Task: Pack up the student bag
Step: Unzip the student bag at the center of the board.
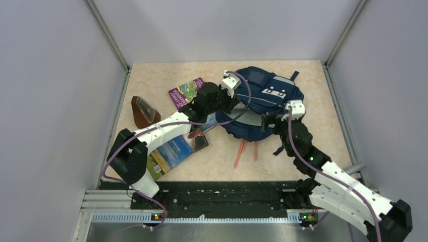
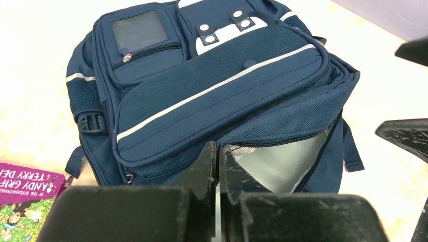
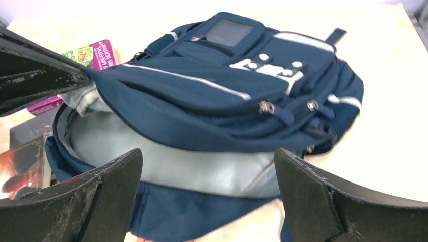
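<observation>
Navy fabric marked the student bag (image 1: 263,96), which lay on its back at the far middle of the table (image 1: 323,136), front pockets and white patch facing up, its top towards the arms. Its main compartment was unzipped and gaped towards the near edge; in the part of the interior that showed, only pale grey lining (image 3: 166,166) could be seen. The smaller front pockets were zipped closed. The left gripper (image 2: 217,156) had its fingers pressed together on the rim of the upper flap at the left end of the opening, pinching the fabric and holding that flap raised off the lower wall. The right gripper (image 3: 208,161) stood just before the mouth of the bag with its fingers (image 3: 108,194) spread wide, one to either side of the gap, holding nothing; whether they touched the fabric could not be told. A purple book (image 1: 185,92) lay just left of the bag.
</observation>
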Action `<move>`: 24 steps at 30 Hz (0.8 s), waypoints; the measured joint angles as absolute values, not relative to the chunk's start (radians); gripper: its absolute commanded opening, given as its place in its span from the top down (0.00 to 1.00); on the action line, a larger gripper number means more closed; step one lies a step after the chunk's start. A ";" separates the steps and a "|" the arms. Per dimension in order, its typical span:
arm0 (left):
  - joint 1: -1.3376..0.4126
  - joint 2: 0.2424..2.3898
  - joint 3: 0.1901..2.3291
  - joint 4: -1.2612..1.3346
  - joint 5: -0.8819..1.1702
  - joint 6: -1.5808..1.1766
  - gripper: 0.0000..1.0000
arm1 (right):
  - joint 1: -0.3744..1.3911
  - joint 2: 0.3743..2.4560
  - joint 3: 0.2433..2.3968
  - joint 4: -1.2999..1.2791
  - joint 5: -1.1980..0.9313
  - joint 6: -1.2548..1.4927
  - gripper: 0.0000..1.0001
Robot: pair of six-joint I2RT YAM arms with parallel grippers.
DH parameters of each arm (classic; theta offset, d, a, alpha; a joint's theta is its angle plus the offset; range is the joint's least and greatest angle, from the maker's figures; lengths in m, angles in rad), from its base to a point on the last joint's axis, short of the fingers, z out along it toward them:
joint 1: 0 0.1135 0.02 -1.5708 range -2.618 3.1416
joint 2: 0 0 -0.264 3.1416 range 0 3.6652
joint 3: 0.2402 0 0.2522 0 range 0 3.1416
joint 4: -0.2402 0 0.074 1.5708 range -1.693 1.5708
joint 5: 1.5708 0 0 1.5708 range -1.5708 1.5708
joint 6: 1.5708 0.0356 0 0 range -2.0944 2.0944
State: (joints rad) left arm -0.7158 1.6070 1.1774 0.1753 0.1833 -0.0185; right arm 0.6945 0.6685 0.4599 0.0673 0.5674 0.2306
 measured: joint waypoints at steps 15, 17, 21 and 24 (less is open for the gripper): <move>-0.672 1.607 1.176 0.170 0.219 -0.019 1.00 | 0.616 1.072 0.684 0.104 0.198 -0.167 0.15; -0.667 1.607 1.176 0.170 0.221 -0.019 1.00 | 0.612 1.107 0.694 0.112 0.195 -0.192 0.35; -0.664 1.607 1.174 0.165 0.223 -0.023 0.90 | 0.609 1.169 0.702 0.146 0.241 -0.227 0.85; -0.664 1.596 1.153 0.177 0.216 -0.038 0.54 | 0.608 1.198 0.716 0.157 0.252 -0.240 1.00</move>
State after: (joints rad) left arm -0.6643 1.5959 1.1534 0.1772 0.2157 -0.0376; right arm 0.6083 1.1980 0.7162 0.1570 0.2520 -0.2398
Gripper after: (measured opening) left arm 0.172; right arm 0.132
